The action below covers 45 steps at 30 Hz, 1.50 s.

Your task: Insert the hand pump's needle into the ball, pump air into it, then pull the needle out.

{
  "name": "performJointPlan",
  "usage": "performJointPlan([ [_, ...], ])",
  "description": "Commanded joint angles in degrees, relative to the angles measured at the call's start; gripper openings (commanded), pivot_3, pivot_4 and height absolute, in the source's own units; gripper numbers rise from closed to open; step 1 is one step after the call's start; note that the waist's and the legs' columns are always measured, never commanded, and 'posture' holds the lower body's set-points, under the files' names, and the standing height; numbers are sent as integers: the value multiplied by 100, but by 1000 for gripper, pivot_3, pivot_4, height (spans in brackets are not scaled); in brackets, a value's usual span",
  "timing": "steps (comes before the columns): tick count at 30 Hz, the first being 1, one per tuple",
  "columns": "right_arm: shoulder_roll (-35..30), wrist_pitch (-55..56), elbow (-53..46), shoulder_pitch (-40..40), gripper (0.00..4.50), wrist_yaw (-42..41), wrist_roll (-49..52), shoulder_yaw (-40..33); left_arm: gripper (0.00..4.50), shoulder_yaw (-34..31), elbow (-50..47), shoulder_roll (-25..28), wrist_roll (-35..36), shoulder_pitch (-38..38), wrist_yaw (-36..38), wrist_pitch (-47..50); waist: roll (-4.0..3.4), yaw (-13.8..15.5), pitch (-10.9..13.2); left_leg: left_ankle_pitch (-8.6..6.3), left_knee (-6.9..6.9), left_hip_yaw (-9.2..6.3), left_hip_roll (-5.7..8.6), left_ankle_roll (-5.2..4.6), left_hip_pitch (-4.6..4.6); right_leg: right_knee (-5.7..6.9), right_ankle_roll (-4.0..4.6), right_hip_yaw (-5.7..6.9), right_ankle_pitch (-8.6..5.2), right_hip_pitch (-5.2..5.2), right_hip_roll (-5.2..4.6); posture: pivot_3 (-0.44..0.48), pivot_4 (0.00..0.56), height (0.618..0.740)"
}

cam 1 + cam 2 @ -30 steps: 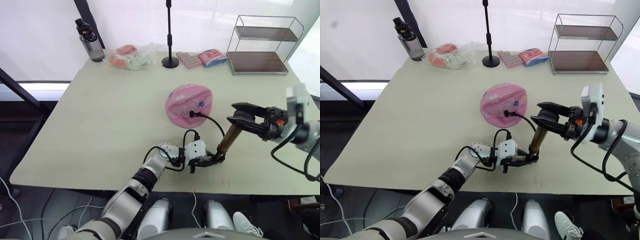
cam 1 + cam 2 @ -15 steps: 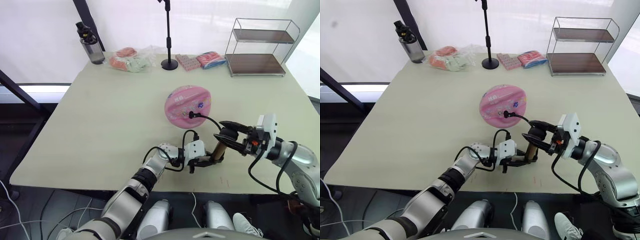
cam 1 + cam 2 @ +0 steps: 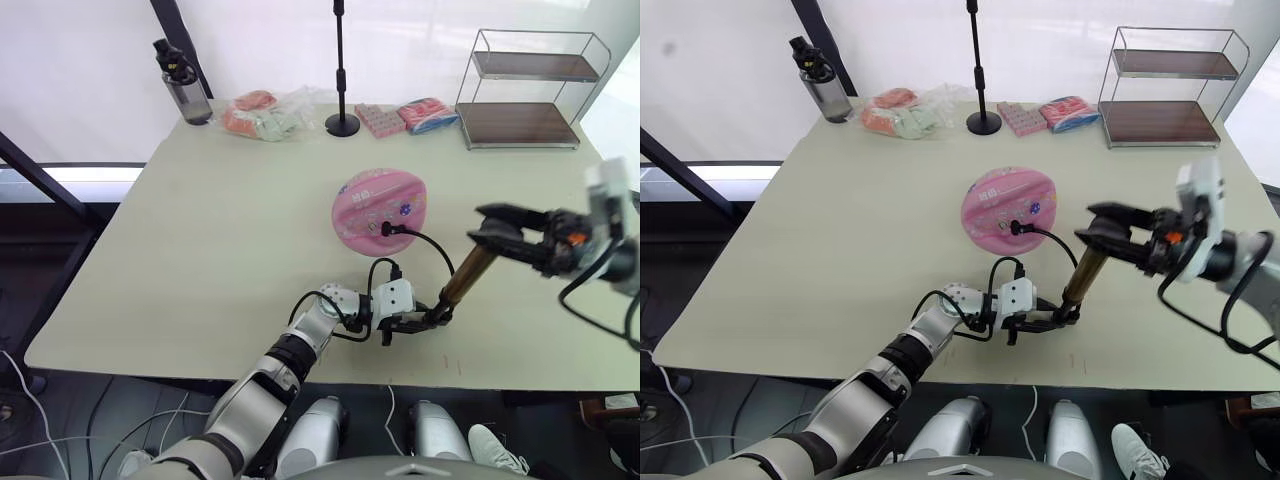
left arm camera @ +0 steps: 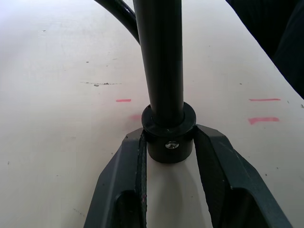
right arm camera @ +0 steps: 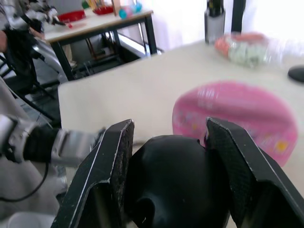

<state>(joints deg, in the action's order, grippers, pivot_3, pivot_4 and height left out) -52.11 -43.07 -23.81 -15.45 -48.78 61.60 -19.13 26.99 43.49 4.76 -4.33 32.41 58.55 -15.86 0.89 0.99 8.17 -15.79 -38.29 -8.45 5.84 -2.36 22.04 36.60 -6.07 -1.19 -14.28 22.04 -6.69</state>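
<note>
On a pale table (image 3: 200,250), the left gripper (image 3: 420,322) is clamped on the black base cap of the pump (image 3: 462,282) near the front edge, the cap wedged between its two fingers (image 4: 223,166). The gold cylinder leans up and away toward the right edge, where the right gripper (image 3: 497,232) closes its fingers (image 5: 111,166) around the black handle on top. The pump's thin hose (image 3: 425,245) loops from the base over to the ball (image 3: 380,210), which lies flattened at mid-table; the needle (image 3: 385,228) appears to be seated in the ball's near side, though its tip cannot be made out.

Along the far edge stand a two-tier wire rack (image 3: 525,90) with bare wooden shelves at the right corner, two small packets (image 3: 405,116), a black stand (image 3: 342,122), a clear bag (image 3: 265,113) holding orange and green items, and a dark bottle (image 3: 180,85) at the left corner. The left half of the table lies open, as does the strip between ball and rack.
</note>
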Motion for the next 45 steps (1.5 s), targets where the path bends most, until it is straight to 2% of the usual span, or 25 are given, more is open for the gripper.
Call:
performJointPlan([
  [1,-236,-44,-28,-320,2020,68,248,-542,1078,205,432,173,-378,-211,17,174,0,-3,1,0,0,1,0,0,2,-1,0,0,0,0,-1,0,150,736],
  [12,-842,-559,491,-1434,2020,257,757,-832,1078,210,397,188,-386,-235,18,177,-13,-5,16,0,-4,7,1,-1,26,-2,-1,-2,2,25,-6,0,150,736],
  [14,-906,-624,493,-1521,2020,206,733,-819,1078,206,385,197,-387,-252,14,177,-15,0,17,2,-13,8,2,1,63,10,1,-3,4,64,-6,0,150,736],
  [17,-868,-726,403,-1504,2020,234,745,-792,1078,211,340,209,-386,-293,25,187,-16,0,18,4,-13,8,3,4,71,12,2,-3,4,72,-9,0,150,736],
  [20,-758,-641,163,-1138,2020,137,452,-645,1078,208,331,208,-385,-308,20,188,-16,3,17,3,-13,8,4,2,72,11,2,-3,4,72,-11,0,150,736],
  [27,11,391,-239,-119,2020,-18,-793,116,1078,180,412,178,-375,-231,-1,184,8,-9,1,2,-14,7,3,1,53,13,1,-1,4,63,-6,0,150,736],
  [32,510,893,-259,562,2020,-54,-1271,499,1078,184,405,190,-384,-224,10,161,20,-14,-14,2,-14,8,0,2,31,19,1,-4,4,45,1,0,150,736],
  [39,971,1645,52,1213,2020,-213,-2209,1281,1078,172,435,160,-371,-187,-18,154,31,-17,-21,1,-6,8,-1,1,-21,14,0,-5,2,-5,4,0,150,736],
  [45,1525,2565,682,1381,2020,-115,-3011,1610,1078,154,443,162,-362,-180,-65,148,33,-19,-23,1,-6,6,-3,1,-31,14,0,-4,2,-15,8,0,150,736],
])
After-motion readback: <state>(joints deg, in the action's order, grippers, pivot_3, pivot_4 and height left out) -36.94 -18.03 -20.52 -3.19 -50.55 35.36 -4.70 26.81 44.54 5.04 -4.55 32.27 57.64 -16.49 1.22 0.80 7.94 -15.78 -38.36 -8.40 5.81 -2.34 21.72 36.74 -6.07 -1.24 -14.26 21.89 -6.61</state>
